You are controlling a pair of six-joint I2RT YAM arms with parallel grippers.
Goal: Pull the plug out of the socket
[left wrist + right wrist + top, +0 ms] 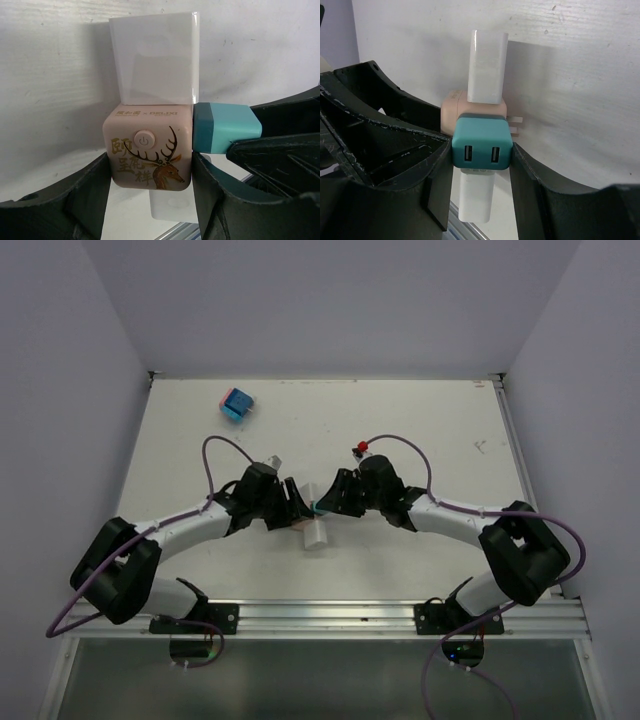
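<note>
The socket [147, 152] is a pink cube with a gold deer and a power button. My left gripper [150, 172] is shut on its two sides. A teal plug [481, 142] with two USB ports sits in the socket's side, and my right gripper [481, 160] is shut on it. One white plug [155, 57] sticks out of the cube's far face and another white plug [475, 197] out of the near face. From above, the socket [305, 523] is mostly hidden between my left gripper [297, 505] and right gripper [328, 502] at the table's middle.
A blue and pink block [237, 403] lies at the back left of the table [440, 420]. Purple cables loop beside both arms, one ending in a small red connector [358, 449]. A metal rail [330, 615] runs along the near edge.
</note>
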